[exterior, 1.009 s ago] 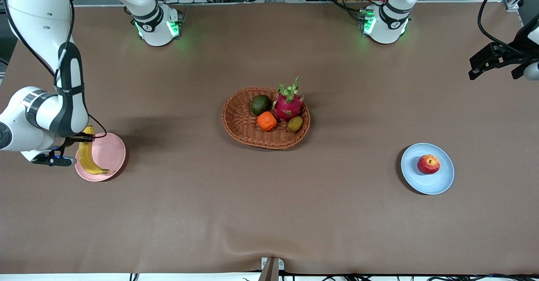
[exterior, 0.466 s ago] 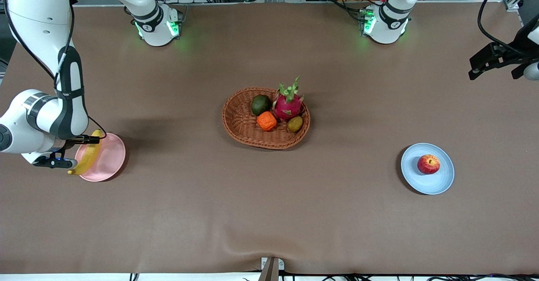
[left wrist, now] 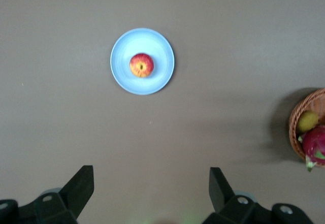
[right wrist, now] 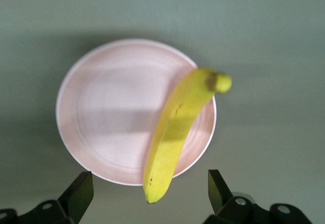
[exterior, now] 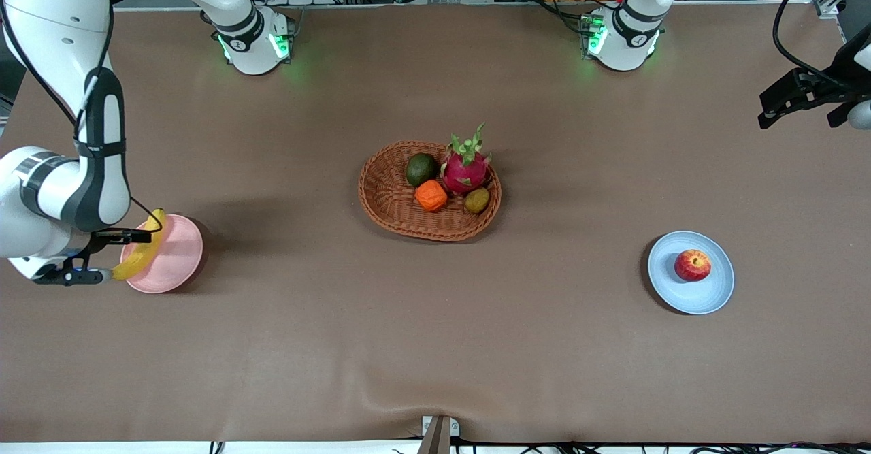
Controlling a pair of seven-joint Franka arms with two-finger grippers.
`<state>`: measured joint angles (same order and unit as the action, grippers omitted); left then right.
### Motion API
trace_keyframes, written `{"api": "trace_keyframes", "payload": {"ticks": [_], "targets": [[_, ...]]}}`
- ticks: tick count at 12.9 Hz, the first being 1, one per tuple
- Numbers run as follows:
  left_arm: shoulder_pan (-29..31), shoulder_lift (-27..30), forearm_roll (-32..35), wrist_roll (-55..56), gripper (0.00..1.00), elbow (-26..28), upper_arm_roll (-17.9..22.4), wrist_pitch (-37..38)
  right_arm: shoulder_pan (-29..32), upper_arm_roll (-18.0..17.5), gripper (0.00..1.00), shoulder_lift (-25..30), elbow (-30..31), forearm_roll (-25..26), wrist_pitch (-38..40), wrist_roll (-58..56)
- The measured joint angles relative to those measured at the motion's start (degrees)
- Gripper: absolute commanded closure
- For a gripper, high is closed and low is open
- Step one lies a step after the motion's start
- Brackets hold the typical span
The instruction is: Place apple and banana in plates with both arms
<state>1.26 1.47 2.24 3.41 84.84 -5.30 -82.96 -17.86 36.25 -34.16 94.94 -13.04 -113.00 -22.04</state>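
The yellow banana (exterior: 141, 252) lies across the rim of the pink plate (exterior: 173, 256), on the side toward the right arm's end of the table, with both tips past the rim. In the right wrist view the banana (right wrist: 180, 130) crosses the pink plate (right wrist: 106, 112). My right gripper (exterior: 102, 256) hangs open just above the banana's one tip, holding nothing; its wrist view shows the same (right wrist: 150, 183). The red apple (exterior: 693, 265) sits in the blue plate (exterior: 716, 295). My left gripper (exterior: 799, 112) waits open, high over the left arm's end of the table, looking down on the apple (left wrist: 141, 65) and the blue plate (left wrist: 161, 79).
A brown wicker basket (exterior: 388, 195) stands at the table's middle with a pink dragon fruit (exterior: 465, 168), a lumpy orange fruit (exterior: 431, 195) and two green fruits in it. Its rim (left wrist: 296, 113) shows at the edge of the left wrist view.
My right gripper has opened and let go of the banana, then drawn back toward the table's end. The banana has swung round to lie over the plate's rim. The left arm has not moved.
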Motion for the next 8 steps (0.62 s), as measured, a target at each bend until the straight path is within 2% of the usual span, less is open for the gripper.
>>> {"api": "trace_keyframes", "payload": {"ticks": [4, 8], "targets": [[0.0, 0.0, -0.1, 0.0, 0.0, -0.3, 0.0, 0.7, -1.0, -0.5, 0.0, 0.5, -4.2, -0.1, 0.3, -1.0], [-0.1, 0.0, -0.6, 0.0, 0.0, -0.4, -0.1, 0.7, -7.0, -0.6, 0.0, 3.3, -5.4, -0.3, 3.0, -0.9]]}}
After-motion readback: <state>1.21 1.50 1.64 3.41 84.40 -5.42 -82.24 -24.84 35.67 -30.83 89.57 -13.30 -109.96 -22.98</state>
